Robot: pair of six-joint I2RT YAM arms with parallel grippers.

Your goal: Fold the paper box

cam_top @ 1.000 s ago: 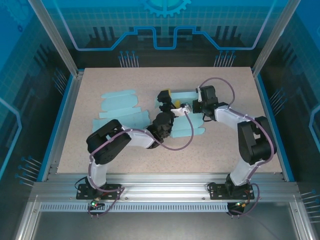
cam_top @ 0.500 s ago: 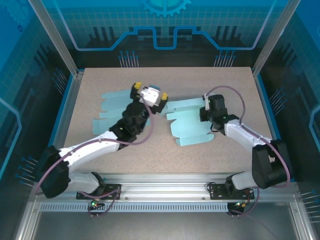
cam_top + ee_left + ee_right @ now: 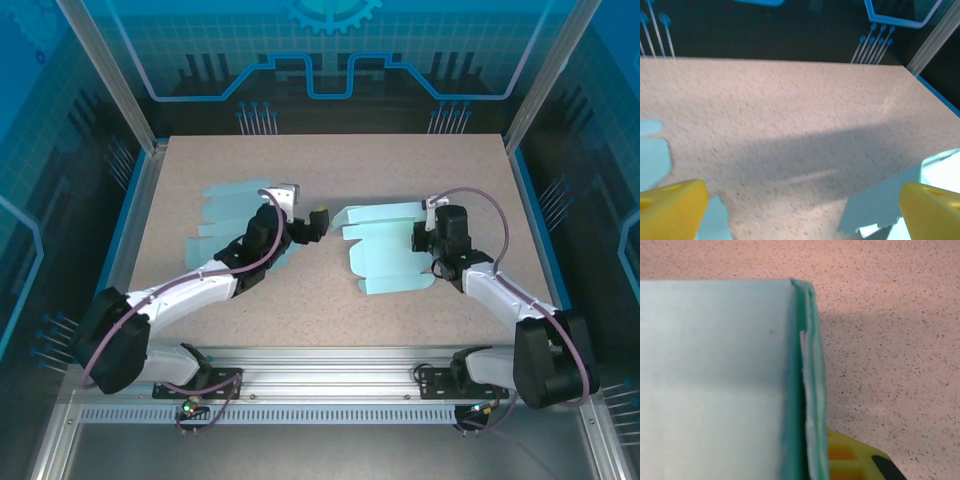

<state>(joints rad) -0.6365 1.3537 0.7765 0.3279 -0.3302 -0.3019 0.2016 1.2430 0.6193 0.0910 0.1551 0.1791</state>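
1. The right gripper (image 3: 424,238) is clamped shut on the right edge of the paper box sheet (image 3: 385,250). In the right wrist view one yellow finger (image 3: 852,462) shows beneath the sheet (image 3: 715,380), just beside a narrow raised strip along its edge.
2. A second ago this gripper was at the middle of the table, close to the other one. It has since drawn away to the right in two steps.
3. The paper box sheet has travelled with it. It was under both arms at the centre and now lies right of centre, with its flaps pointing left and its right edge in the grip.
4. The left gripper (image 3: 303,203) stands wide open and holds nothing. In the left wrist view its yellow fingertips (image 3: 670,210) sit in the two bottom corners, with bare table between them.
5. A second ago the left arm was bent sharply, its gripper at the centre. Half a second ago it was stretched out farther, by the right edge of the second sheet (image 3: 232,205). Now it is nearer, pointing at the held sheet across a strip of bare table (image 3: 330,170).
6. The second sheet lies left of centre, partly under the left arm, and has not moved across the three moments.
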